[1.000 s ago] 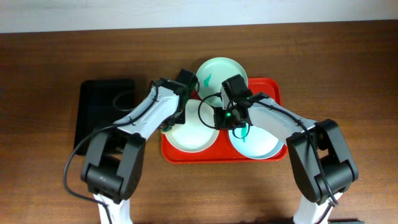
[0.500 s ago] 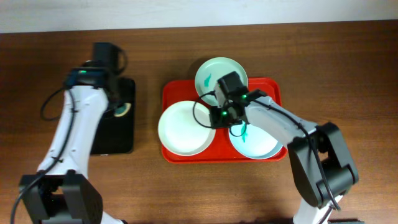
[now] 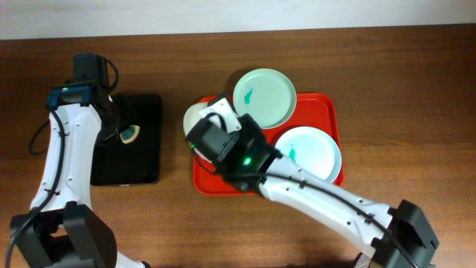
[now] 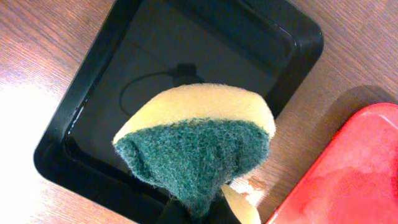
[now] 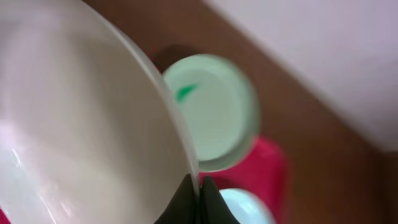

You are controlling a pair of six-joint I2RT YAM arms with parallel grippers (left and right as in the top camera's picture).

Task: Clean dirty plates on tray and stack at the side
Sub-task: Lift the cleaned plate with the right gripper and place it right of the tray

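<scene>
The right gripper [image 5: 199, 198] has its jaws pinched tight on the rim of the white plate [image 5: 81, 124]. The plate looks tipped on edge over the 9 o'clock side of the red tray [image 3: 326, 112], mostly hidden under the wrist in the overhead view. The mint green plate [image 3: 264, 97], marked with a teal smear, sits at the tray's 12 o'clock and overhangs the rim. The pale blue plate [image 3: 312, 152], also smeared, lies at 4 o'clock. The left gripper [image 4: 199, 211] is closed on a squeezed sponge [image 4: 196, 140], yellow with a green scouring face, above the black tray [image 3: 145, 160]. That tray lies at 9 o'clock from the red one on the wooden table [image 3: 409, 74].
</scene>
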